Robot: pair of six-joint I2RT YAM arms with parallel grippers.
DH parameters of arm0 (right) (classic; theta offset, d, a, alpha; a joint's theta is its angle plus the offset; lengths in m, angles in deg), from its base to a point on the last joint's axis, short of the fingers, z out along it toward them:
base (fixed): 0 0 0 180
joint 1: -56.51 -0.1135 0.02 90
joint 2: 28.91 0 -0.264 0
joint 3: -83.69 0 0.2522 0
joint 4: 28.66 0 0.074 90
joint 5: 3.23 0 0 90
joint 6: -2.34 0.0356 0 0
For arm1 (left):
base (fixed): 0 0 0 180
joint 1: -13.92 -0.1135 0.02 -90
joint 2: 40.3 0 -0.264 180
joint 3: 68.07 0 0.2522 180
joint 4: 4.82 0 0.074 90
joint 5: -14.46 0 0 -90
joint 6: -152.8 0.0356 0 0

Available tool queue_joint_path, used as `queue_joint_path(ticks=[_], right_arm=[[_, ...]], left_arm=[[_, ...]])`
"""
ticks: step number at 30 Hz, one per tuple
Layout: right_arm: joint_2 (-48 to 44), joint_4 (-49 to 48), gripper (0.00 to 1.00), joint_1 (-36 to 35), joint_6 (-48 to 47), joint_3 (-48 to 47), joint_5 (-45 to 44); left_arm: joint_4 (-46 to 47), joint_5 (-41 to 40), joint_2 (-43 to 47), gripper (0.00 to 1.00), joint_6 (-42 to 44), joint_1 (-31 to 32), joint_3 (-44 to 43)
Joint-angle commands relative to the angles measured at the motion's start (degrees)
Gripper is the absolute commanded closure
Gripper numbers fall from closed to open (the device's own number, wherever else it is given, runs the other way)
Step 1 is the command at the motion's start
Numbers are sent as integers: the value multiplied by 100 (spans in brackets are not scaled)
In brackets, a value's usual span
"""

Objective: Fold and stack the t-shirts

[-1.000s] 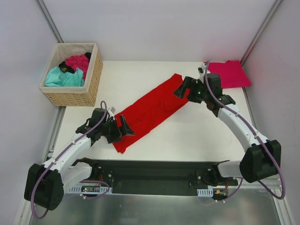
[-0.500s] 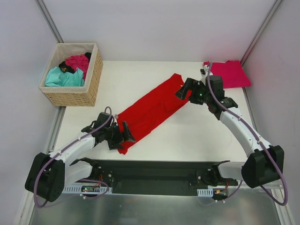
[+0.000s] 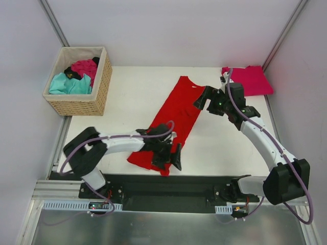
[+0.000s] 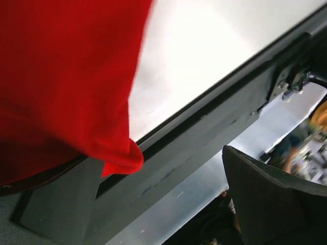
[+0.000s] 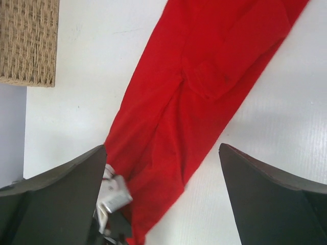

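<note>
Two grippers stand spread wide: the left gripper [image 3: 169, 157] at the near end of the red shirt [image 3: 174, 109], the right gripper [image 3: 203, 98] beside its far end. It lies as a long strip across the tabletop [image 3: 133, 87].

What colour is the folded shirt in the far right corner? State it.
The folded shirt is plain pinkish crimson; it shows best in the top view.

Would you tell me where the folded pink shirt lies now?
In the top view, the folded pink shirt lies at the table's far right corner, right of the red shirt, beyond the right gripper.
</note>
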Motion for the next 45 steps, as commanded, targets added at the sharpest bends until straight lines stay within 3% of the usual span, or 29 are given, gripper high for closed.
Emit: queue_joint_path(ticks=[1, 10, 14, 16, 24, 30, 36, 40, 45], right_arm=[[-70, 305, 4, 331, -4, -155, -201], [-114, 1078, 4, 886, -320, -656, -473], [-61, 1316, 4, 1219, -418, -947, -561], [8, 1211, 4, 1342, -383, -930, -439], [1291, 104, 4, 1352, 4, -1095, 967], [3012, -64, 4, 957, 57, -2360, 1539], [4156, -845, 4, 763, 636, -3433, 1917], [4851, -566, 4, 553, 698, -4303, 1882], [5176, -609, 4, 280, 699, -4410, 1786]], left_arm=[[22, 116, -1051, 1, 290, 717, -1167], [-338, 635, -2589, 1, 809, 912, -3708], [-347, 618, -2583, 1, 1019, 1017, -4482], [-347, 347, -2129, 1, 1273, 1044, -4519], [-593, -541, 471, 1, 1723, 728, -3738], [-909, -859, 2204, 1, 1635, -624, -2490], [-1191, -1166, 2971, 1, 1767, -1373, -1628], [-1191, -1088, 2973, 1, 1697, -1601, -1197], [-1191, -1026, 2867, 1, 1653, -1838, -1012]])
